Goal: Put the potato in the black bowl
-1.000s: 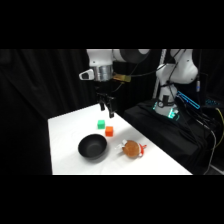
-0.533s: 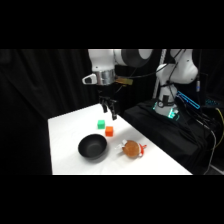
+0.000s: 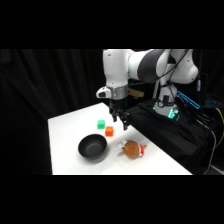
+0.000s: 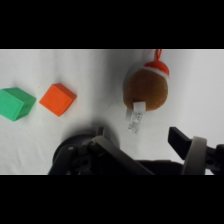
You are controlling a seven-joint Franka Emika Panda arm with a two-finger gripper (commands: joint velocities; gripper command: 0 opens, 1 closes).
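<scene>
The two-finger gripper (image 3: 123,125) has moved sideways and lower in the last second. It was above the two small cubes; now it hangs nearer to the potato, so the approach to the grasp is in progress and nothing is lifted yet. Its fingers stand wide apart and hold nothing. In the wrist view the round brown potato (image 4: 146,90) lies just ahead of the gripper (image 4: 139,136) and a little to one side. Its small white tag (image 4: 135,117) points back toward the gap between the fingers, and its red-orange bit (image 4: 159,67) is on the far side. I judge that the gripper must still come forward and down before it can close. Further off to the other side is the small orange cube (image 4: 57,99), and beyond it the small green cube (image 4: 16,103). Both are well apart from the potato. There is also the round, shallow, glossy black bowl (image 3: 92,147), seen in the side view and partly in the wrist view. It stands empty on the white table (image 3: 65,125), beside the potato (image 3: 131,148) and not touching it, so the carry should be short.
</scene>
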